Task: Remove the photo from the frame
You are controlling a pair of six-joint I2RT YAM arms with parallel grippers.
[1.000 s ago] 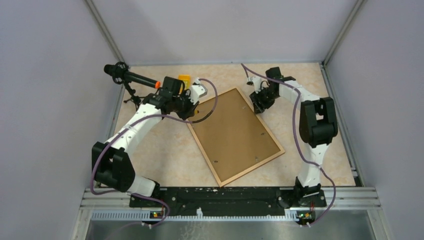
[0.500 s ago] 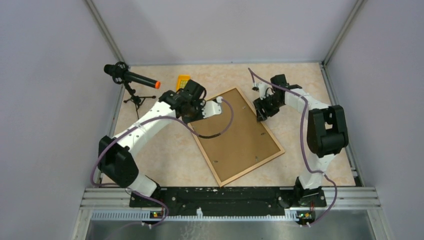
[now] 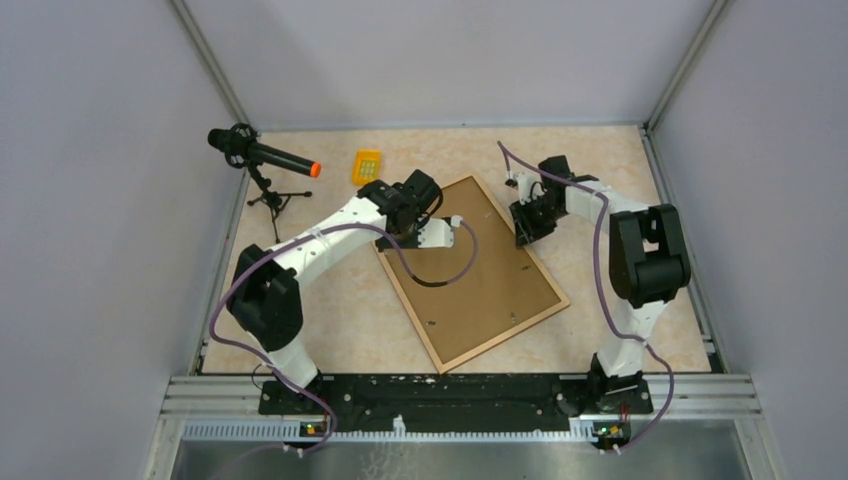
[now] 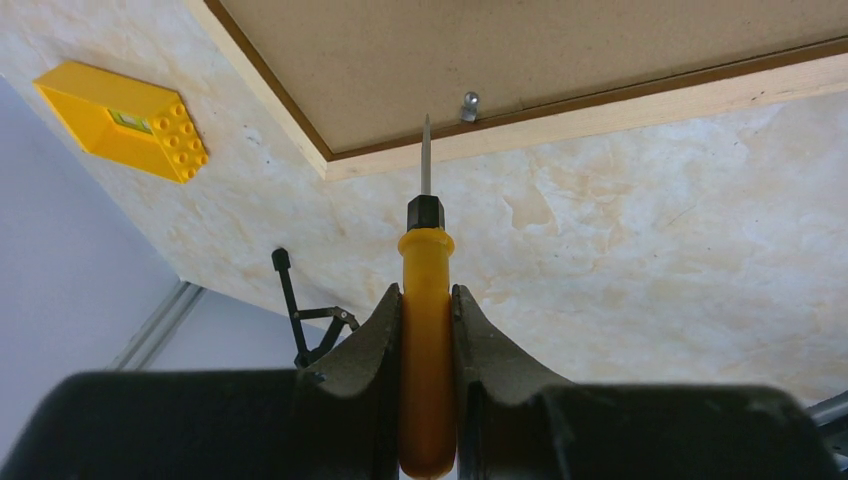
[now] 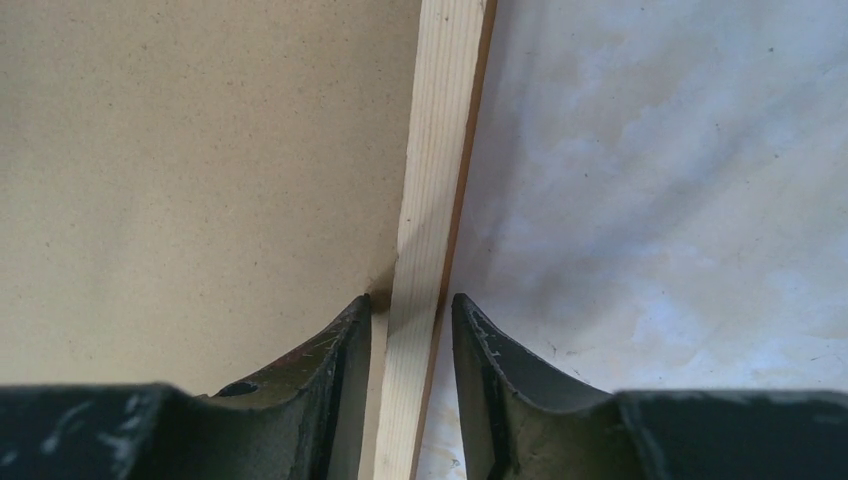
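The frame (image 3: 470, 270) lies face down on the table, plain brown fibreboard back up. The photo is hidden beneath it. My left gripper (image 3: 410, 200) hovers at the frame's upper-left edge, shut on a yellow-handled screwdriver (image 4: 427, 300). The screwdriver's thin blade points at the pale rim, close to a small metal tab (image 4: 467, 102) on the back. My right gripper (image 3: 525, 222) is at the frame's upper-right edge. In the right wrist view its jaws (image 5: 410, 298) close narrowly around the pale wooden rim (image 5: 440, 150), one finger over the fibreboard, the other over the table.
A yellow toy block (image 3: 367, 165) lies behind the frame's left side, and shows in the left wrist view (image 4: 125, 120). A black tube with an orange tip (image 3: 262, 155) stands on a small tripod at the back left. Grey walls enclose the table.
My left gripper has turned at the frame's upper-left edge, carrying the screwdriver. My right gripper has shifted slightly at the upper-right rim. The frame has not moved.
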